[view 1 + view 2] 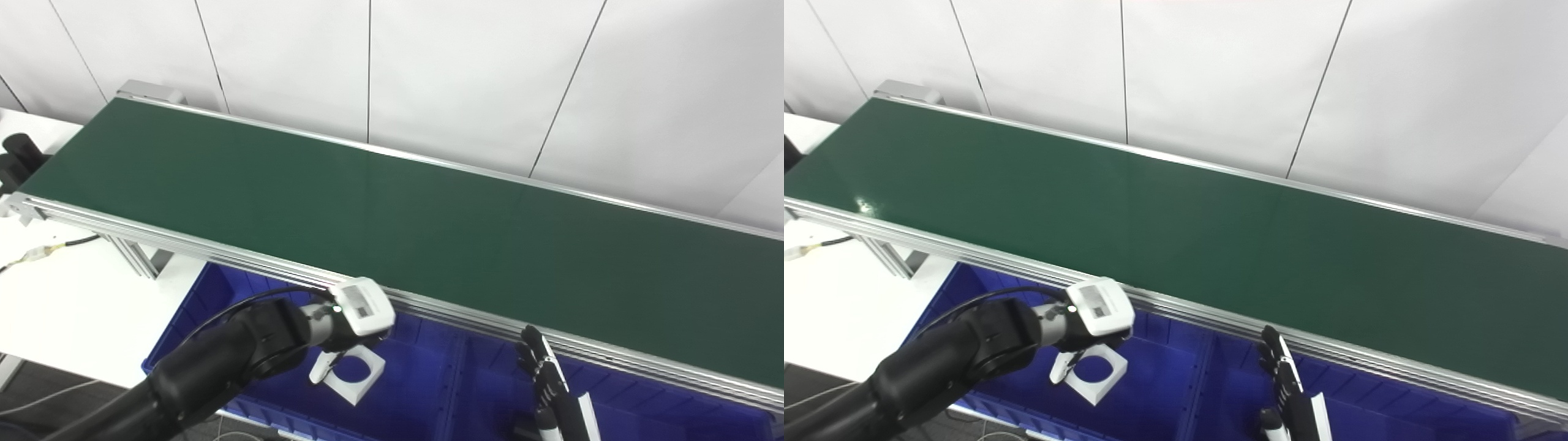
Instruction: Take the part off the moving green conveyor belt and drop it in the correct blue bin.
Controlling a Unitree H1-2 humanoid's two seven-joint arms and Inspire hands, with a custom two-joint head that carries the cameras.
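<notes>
The green conveyor belt (392, 208) runs from upper left to lower right; no part shows on it. My left hand (358, 318) is in front of the belt's near rail, over the left blue bin (202, 306). Its fingers (320, 369) point down and are closed on a white square part with a round hole (361, 376), held just under the hand inside the bin's opening. My right hand (545, 380) is open and empty, fingers roughly level, low over the right blue bin (643, 398).
The belt's aluminium rail (465, 315) overhangs the back of both bins. A divider wall (456, 380) separates the bins. A white table (73, 294) with a cable (43, 250) lies at left. A black object (18, 156) sits at the far left.
</notes>
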